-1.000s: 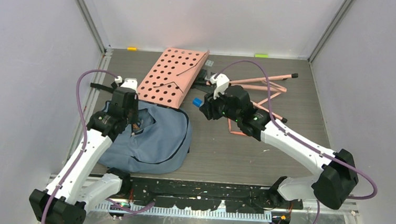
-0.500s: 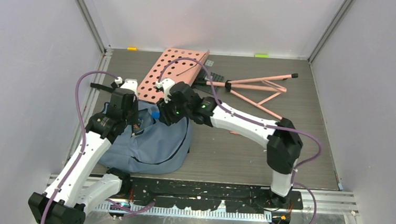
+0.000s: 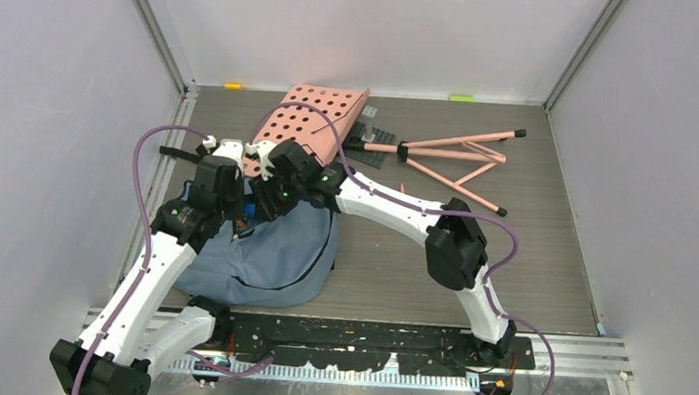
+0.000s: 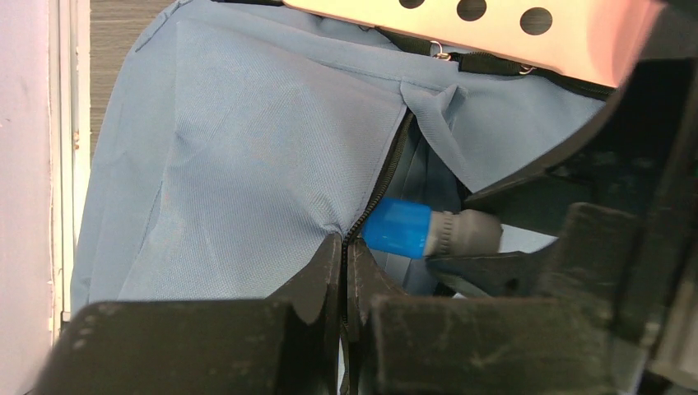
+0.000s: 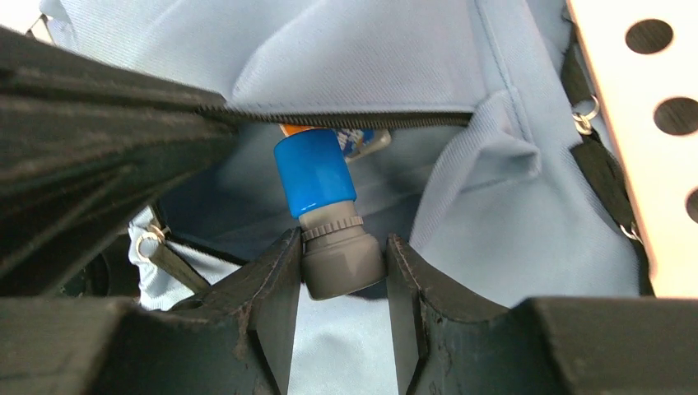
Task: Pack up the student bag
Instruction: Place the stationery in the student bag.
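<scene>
Two hands busy here: left hand (image 4: 342, 257) is pinched narrow on the zipper edge of the student bag (image 3: 268, 252), which lies on the desk (image 3: 527, 256) right beneath both. Right hand (image 5: 339, 267) clamps a blue-capped tube (image 5: 315, 174) by its grey end, cap just ahead at the opening. Risk I see: the mouth's tight, so letting go early could catch the zipper lip and spill it outside.

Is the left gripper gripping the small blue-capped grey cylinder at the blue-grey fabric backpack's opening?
No, the right gripper clamps the cylinder; the left gripper pinches the backpack fabric beside the zipper.
</scene>
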`<state>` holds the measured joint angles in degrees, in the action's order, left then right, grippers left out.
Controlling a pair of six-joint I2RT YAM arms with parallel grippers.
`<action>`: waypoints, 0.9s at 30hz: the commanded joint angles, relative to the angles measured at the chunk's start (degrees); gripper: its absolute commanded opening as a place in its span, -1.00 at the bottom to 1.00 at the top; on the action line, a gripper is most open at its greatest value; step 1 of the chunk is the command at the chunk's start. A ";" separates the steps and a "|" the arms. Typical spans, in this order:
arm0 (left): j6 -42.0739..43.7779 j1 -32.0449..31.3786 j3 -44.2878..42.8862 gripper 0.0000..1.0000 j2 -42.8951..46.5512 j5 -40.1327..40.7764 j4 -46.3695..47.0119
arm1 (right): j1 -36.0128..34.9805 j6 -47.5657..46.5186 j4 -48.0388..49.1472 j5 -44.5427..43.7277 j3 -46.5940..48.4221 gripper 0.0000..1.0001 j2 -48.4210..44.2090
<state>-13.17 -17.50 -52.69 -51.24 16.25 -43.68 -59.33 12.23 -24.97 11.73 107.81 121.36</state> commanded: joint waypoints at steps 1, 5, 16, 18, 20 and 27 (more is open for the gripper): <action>-0.37 -0.19 -0.88 -1.00 1.29 -2.96 6.24 | -0.80 2.13 2.18 2.58 5.80 -0.78 2.46; -0.37 -0.21 -0.92 -1.00 1.19 -2.98 6.24 | -1.02 5.50 9.65 1.83 3.94 -0.69 2.81; -0.37 -0.17 -0.93 -1.00 1.15 -2.80 6.28 | -1.66 8.59 20.37 -0.78 -0.33 -0.19 3.31; -0.37 -0.17 -0.90 -1.00 1.16 -2.80 6.26 | -1.71 8.38 20.79 -0.98 -0.80 -0.05 3.17; -0.37 -0.20 -0.93 -1.00 1.17 -2.79 6.24 | -1.75 8.22 21.02 -1.11 -1.30 0.04 2.96; -0.34 -0.17 -0.84 -1.00 1.16 -2.54 6.29 | -1.92 6.99 20.65 -2.07 -1.65 0.15 2.60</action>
<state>-13.02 -17.47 -52.69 -51.18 16.45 -43.51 -60.38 19.86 -8.58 10.11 106.04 125.10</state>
